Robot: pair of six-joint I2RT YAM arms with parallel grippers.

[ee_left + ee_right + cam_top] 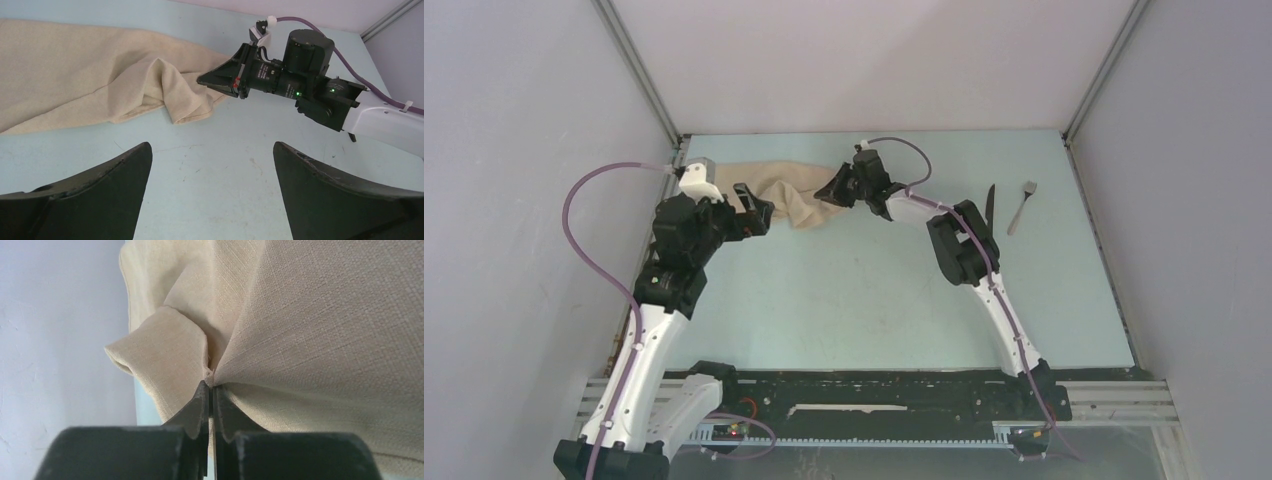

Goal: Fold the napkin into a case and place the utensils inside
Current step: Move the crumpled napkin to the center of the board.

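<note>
The beige napkin [789, 195] lies crumpled at the back of the table between my two arms; it also lies across the upper left of the left wrist view [85, 75] and fills most of the right wrist view [310, 330]. My right gripper [834, 188] is shut on the napkin's right edge [210, 377], with the cloth bunched at its tips. My left gripper [757, 213] is open and empty at the napkin's left front; its fingers [120, 175] hang over bare table. The black knife [989, 208] and the grey fork [1021, 205] lie side by side at the back right.
Grey enclosure walls stand close on the left [524, 200], the right [1194, 200] and the back. The light blue table [864, 290] spreads in front of the napkin. A purple cable [589, 215] loops off the left arm.
</note>
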